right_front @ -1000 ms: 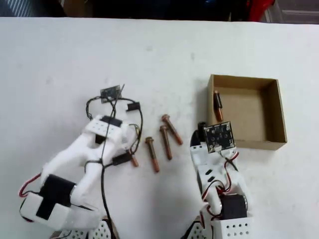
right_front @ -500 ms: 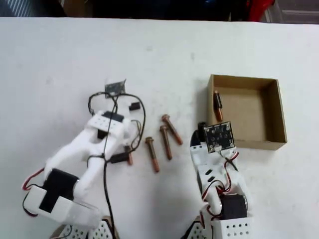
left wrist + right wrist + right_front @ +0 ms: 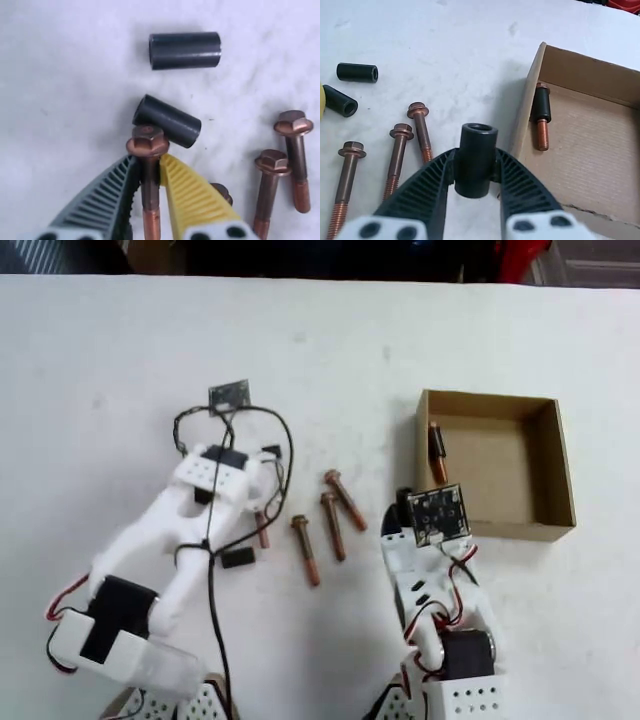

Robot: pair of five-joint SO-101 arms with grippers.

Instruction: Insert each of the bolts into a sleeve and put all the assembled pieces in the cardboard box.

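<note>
L gripper (image 3: 150,182), one grey ribbed finger + one yellow, closed on copper hex-head bolt (image 3: 147,142) just under its head. R gripper (image 3: 475,175), black ribbed fingers, clamps black cylindrical sleeve (image 3: 478,150) upright btwn them.

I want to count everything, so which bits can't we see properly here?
Left wrist view: the yellow jaw hides one bolt except its head; the held bolt loses its tip at the edge.
Right wrist view: the jaws hide the sleeve's sides around the middle.
</note>
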